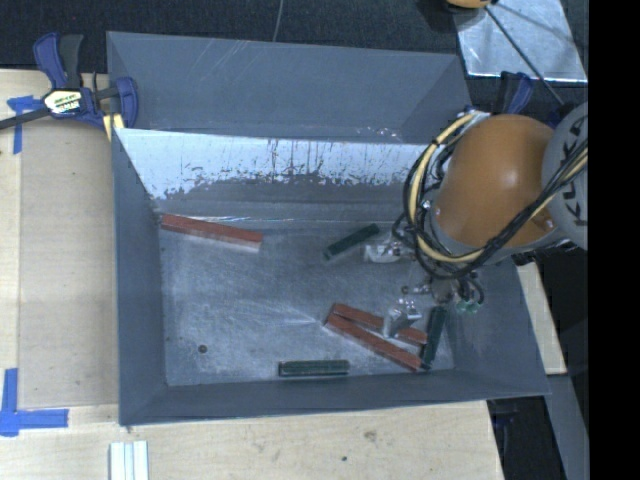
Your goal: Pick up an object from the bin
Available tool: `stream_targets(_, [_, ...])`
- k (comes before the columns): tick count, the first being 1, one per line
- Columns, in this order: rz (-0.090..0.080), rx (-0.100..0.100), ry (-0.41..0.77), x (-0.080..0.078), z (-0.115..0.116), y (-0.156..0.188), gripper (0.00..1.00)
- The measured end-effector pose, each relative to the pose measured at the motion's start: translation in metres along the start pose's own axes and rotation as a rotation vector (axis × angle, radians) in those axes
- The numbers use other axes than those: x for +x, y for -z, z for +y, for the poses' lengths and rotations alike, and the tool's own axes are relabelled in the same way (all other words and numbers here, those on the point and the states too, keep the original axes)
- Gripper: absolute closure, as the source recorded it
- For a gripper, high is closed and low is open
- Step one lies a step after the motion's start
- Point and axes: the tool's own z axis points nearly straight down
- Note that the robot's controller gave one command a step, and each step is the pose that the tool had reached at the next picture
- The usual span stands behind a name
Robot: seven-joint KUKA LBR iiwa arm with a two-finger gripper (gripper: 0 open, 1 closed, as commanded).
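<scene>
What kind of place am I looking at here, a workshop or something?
Probably a robotics test lab: a cable-draped robot arm reaches into a grey metal bin that holds a few loose reddish-brown bars and dark green sticks.

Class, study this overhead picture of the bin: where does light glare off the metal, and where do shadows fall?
Camera view: glare brightens the bin's far wall in a pale band; a soft sheen lies on the floor, left of centre; the arm's orange cover seems to shade the right side of the floor, beside the two red-brown sticks.
</scene>
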Motion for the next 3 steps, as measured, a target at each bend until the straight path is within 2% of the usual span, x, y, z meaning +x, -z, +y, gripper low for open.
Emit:
stream_targets(1, [-0.014, 0.0, -0.05, 0.014, -0.008, -0.092, 1.0])
stream_targets(2, [-0.014, 0.0, -0.049, 0.014, -0.008, -0.092, 1.0])
stream_targets(3, [0.007, -0.001, -0.024, 0.005, 0.006, 0.044, 1.0])
